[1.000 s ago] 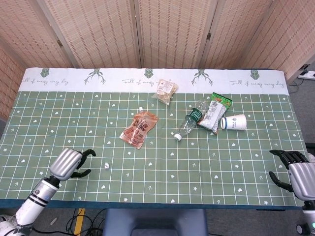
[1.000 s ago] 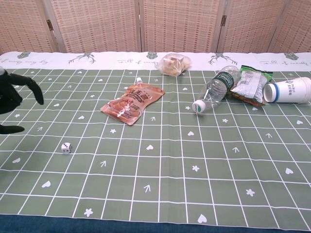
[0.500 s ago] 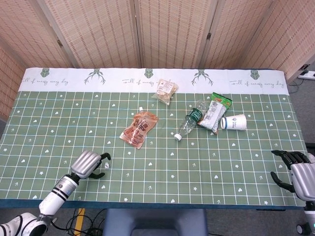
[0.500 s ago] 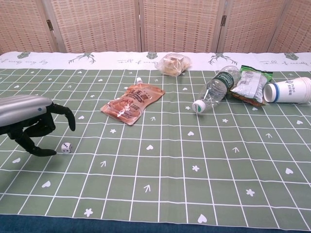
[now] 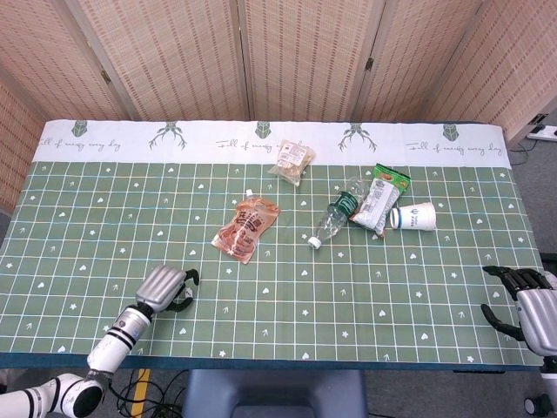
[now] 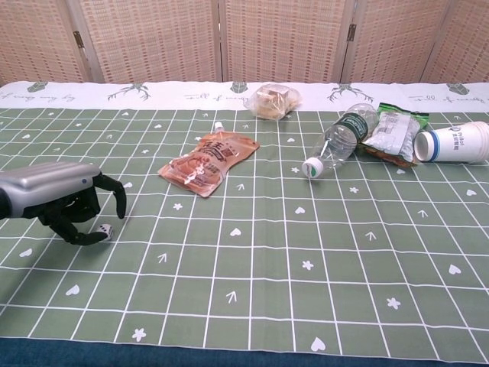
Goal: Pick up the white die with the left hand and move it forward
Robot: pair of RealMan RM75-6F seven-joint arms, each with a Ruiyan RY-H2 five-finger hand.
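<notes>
The white die (image 6: 108,232) lies on the green checked tablecloth (image 6: 306,229) near the front left. In the chest view my left hand (image 6: 65,200) arches over it, with the fingers curled down on its far side and the thumb low beside it. Only part of the die shows, and it still sits on the cloth. From the head view the die shows between the left hand's fingers and thumb. My right hand (image 5: 526,303) hovers at the table's front right corner, fingers apart and holding nothing.
An orange pouch (image 5: 246,227) lies ahead of the left hand. Further right lie a plastic bottle (image 5: 335,218), a green snack bag (image 5: 381,198) and a tipped paper cup (image 5: 412,217). A bread bag (image 5: 292,161) sits near the far edge.
My left hand has moved right from the table's left front and come down over the die, fingers curling around it. The die has stayed in place. The right hand has barely shifted.
</notes>
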